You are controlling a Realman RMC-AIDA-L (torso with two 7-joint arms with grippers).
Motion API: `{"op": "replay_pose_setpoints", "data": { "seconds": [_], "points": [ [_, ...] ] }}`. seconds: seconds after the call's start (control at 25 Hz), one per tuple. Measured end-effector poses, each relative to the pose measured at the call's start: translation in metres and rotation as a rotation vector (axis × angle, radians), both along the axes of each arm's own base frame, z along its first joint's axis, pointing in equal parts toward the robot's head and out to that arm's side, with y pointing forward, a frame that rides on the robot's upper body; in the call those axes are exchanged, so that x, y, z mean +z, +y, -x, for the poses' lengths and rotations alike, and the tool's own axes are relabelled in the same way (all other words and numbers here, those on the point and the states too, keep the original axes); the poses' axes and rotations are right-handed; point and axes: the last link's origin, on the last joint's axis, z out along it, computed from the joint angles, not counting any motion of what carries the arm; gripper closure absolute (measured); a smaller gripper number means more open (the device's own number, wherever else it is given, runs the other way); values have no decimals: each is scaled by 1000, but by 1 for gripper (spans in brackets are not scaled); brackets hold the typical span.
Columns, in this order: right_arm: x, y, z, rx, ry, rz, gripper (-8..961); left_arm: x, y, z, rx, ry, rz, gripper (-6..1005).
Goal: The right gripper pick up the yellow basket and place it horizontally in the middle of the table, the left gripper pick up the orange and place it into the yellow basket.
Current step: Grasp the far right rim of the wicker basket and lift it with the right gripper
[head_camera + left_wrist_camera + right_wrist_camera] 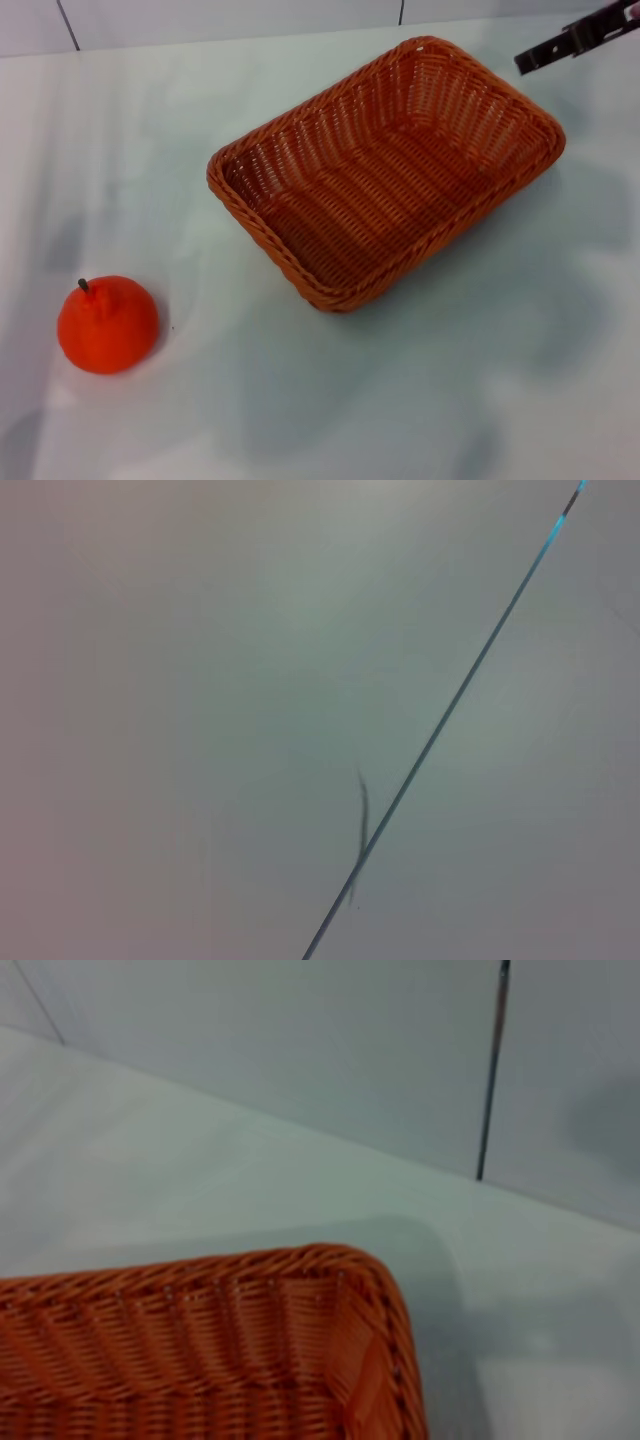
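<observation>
The basket, orange-brown woven wicker, stands empty on the white table, set diagonally near the middle. One of its corners shows in the right wrist view. The orange, with its short dark stem up, sits on the table at the front left, well apart from the basket. Of my right gripper only a black jointed part shows at the top right, just above and beyond the basket's far right corner, holding nothing that I can see. My left gripper is out of view.
A white tiled wall rises behind the table's far edge; it also shows in the right wrist view. The left wrist view shows only a plain pale surface with a thin dark seam.
</observation>
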Motion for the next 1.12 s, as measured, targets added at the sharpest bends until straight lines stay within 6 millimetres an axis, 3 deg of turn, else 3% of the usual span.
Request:
{"op": "replay_pose_setpoints", "data": {
  "seconds": [0.56, 0.68, 1.12],
  "points": [
    [-67, 6, -22, -20, -29, 9, 177, 1, 3, -3, -11, -1, 1, 175],
    [-72, 5, -20, -6, -37, 20, 178, 1, 3, -3, -11, -2, 1, 175],
    [-68, 4, -22, -3, -19, 11, 658, -1, 3, -1, 2, -3, 7, 175]
  ]
}}
